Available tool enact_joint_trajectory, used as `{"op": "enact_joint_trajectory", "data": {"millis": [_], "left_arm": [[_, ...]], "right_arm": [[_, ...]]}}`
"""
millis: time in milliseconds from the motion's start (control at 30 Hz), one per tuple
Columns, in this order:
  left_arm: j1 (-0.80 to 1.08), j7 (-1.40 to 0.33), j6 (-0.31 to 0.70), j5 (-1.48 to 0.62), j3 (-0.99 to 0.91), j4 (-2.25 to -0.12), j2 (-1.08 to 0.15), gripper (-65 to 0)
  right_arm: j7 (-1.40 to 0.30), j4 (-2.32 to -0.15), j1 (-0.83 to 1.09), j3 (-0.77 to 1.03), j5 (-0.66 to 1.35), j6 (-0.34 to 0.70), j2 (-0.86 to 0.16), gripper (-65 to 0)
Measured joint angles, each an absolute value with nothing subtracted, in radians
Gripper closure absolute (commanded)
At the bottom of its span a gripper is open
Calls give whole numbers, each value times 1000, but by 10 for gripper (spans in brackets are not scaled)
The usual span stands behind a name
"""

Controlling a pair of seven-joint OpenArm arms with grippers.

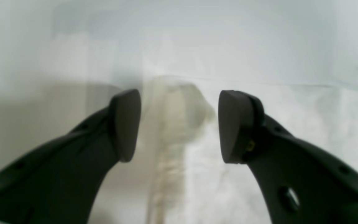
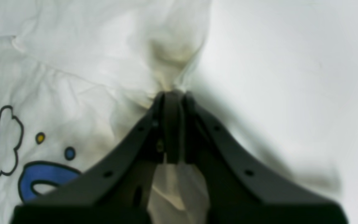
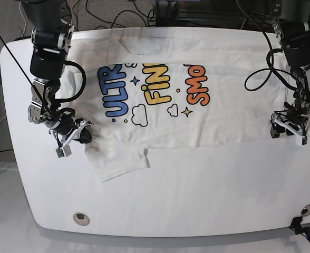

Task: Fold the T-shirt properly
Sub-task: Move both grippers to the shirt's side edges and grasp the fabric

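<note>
The right fingers (image 2: pixel 173 93) are pressed together on a bunched pinch of white cloth near the sleeve of the T-shirt (image 3: pixel 197 113). The left fingers (image 1: pixel 179 124) are spread wide, nothing held, poised over the shirt's hem. The T-shirt is laid print-up across the far part of the white desk (image 3: pixel 197 200), one sleeve (image 3: pixel 118 161) splayed toward the near edge.

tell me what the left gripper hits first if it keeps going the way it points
Probably the T-shirt: the open left gripper points at a bunched fold of it lying between the jaws. Depth is unclear, so it may be nearly touching already.
</note>
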State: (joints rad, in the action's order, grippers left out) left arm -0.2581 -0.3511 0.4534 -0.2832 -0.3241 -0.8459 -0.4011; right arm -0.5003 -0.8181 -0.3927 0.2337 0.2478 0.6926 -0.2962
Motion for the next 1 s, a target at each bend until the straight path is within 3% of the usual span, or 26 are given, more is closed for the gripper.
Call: {"op": "enact_joint_trajectory", "data": {"millis": [567,633,800,933,1000], "left_arm": [[-263,-352,457,-293,-318,-855,-347,-367],[-262,-352,457,-294,-318,-856,-343,-322],[-247,-343,457,-307,-319,-861,-345,-107],[-246,-349,457,-304,-320,-860,-344,-1],[-246,-351,457,-304,-321,-860,-344,0]], "right_arm": [[-500,-818,-393,234,248,693,-296,0],[-500,-818,-393,234,248,693,-296,0],[-500,-818,-393,234,248,693,-296,0],[-500,-818,-393,234,248,693,-296,0],[-498,-818,-393,234,248,693,-296,0]]}}
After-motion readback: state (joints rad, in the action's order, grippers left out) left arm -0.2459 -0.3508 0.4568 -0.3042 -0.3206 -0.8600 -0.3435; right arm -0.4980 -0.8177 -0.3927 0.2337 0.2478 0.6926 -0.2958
